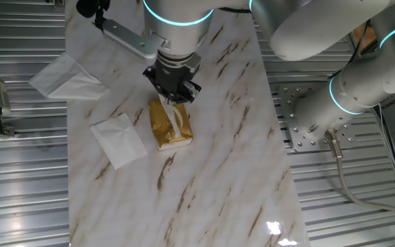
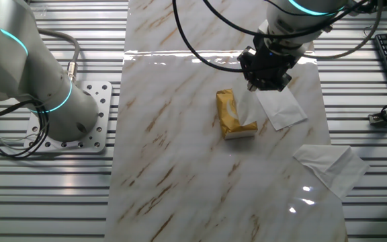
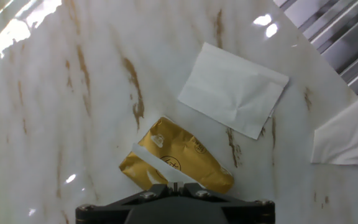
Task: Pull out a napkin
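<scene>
A golden-yellow packet (image 1: 164, 129) lies on the marble table; it also shows in the other fixed view (image 2: 228, 114) and in the hand view (image 3: 188, 154). The napkin (image 1: 177, 116) is a thin white sheet stretched from the packet's top slit up to my gripper (image 1: 177, 100). It shows as a pale sheet in the other fixed view (image 2: 248, 107) and as a white strip in the hand view (image 3: 149, 160). My gripper (image 2: 265, 86) hangs just above the packet, shut on the napkin's upper end (image 3: 174, 185).
A flat square white napkin (image 1: 118, 139) (image 2: 281, 107) (image 3: 232, 90) lies beside the packet. A bigger white napkin with a pointed corner (image 1: 66, 77) (image 2: 331, 168) (image 3: 347, 137) lies at the table's edge. My own arm's base stands off the table on slatted metal.
</scene>
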`<act>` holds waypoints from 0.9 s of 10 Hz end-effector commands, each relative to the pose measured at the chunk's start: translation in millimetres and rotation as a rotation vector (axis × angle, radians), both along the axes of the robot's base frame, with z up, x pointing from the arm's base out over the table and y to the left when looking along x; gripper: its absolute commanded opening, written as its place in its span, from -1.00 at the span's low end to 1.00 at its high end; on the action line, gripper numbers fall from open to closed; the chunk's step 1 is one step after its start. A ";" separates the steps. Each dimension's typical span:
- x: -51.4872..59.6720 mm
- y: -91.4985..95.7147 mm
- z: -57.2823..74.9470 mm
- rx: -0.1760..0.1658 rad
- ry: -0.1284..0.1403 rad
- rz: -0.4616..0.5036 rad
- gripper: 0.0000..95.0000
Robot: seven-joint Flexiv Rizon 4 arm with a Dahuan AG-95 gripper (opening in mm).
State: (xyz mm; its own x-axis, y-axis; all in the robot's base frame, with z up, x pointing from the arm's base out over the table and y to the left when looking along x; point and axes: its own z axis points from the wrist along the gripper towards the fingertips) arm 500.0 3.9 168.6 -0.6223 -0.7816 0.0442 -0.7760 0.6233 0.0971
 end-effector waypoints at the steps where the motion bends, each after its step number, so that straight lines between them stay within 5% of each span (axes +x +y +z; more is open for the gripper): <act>1: 0.9 0.6 -0.3 0.013 -0.009 -0.003 -1.00; 4: 0.8 0.8 -0.9 0.015 -0.012 0.012 0.20; 9: -2.5 7.8 -12.6 0.032 -0.082 0.066 0.20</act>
